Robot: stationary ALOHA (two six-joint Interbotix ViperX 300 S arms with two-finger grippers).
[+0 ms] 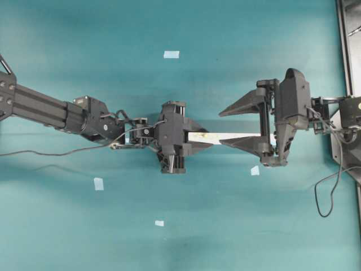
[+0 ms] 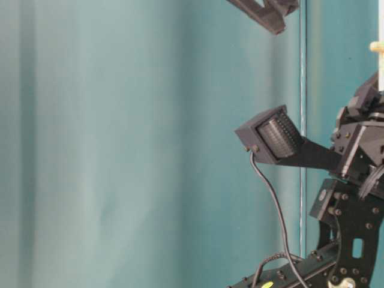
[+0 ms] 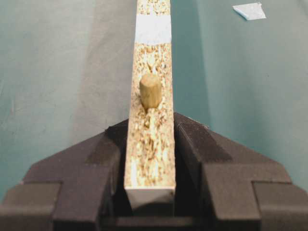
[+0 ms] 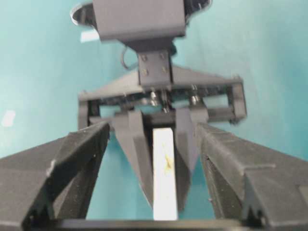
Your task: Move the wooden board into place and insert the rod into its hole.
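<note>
Overhead: teal table (image 1: pixel 237 226), tape squares (image 1: pixel 171 55); left pincer (image 1: pixel 194 137) pinching wooden board (image 1: pixel 225 136); right pincer (image 1: pixel 240 125) spread.

My two arms are matte black throughout: ribbed square-section links, wedge-shaped fingers on my left pincer (image 1: pixel 204 137) and right pincer (image 1: pixel 231 127), small silver screws along the brackets, thin black cables looping off each wrist.

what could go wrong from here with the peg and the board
The rod stands upright in the wooden board with most of it still above the face, so it may be only loosely seated and could tip or drop out.

Only the left end effector clamps the wooden board, at one end; the right end effector is open around the far end, so the free end could shift or tip.
</note>
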